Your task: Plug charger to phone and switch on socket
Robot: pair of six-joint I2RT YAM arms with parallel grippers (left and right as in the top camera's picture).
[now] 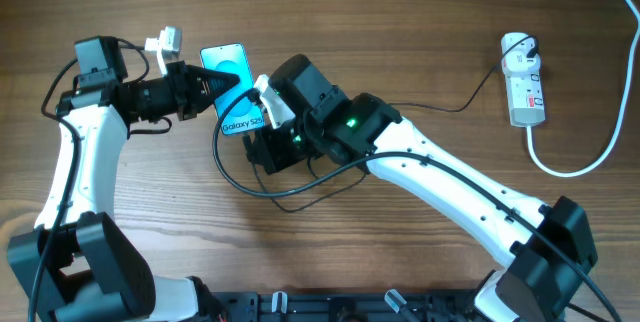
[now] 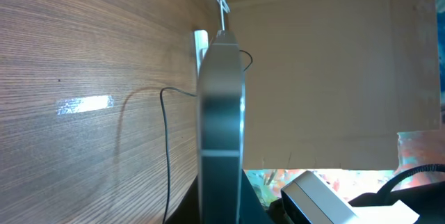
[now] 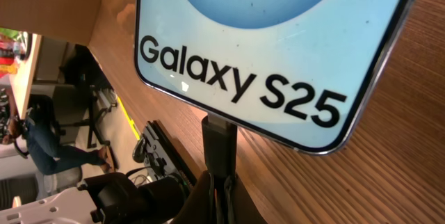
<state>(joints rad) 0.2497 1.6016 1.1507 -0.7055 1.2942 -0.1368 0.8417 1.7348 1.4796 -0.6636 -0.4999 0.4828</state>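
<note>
I see arms converge: left gripper point(image 1: 212, 90) pinches phone's point(image 1: 228, 65) side, right gripper point(image 3: 221, 186) pinches charger point(image 3: 220, 140) at its near, Galaxy end

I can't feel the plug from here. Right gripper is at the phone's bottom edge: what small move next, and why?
Probably nudge the charger connector straight into the phone. The right gripper is shut on it, its body meets the phone's bottom edge, and the left gripper holds the phone; full seating isn't visible.
</note>
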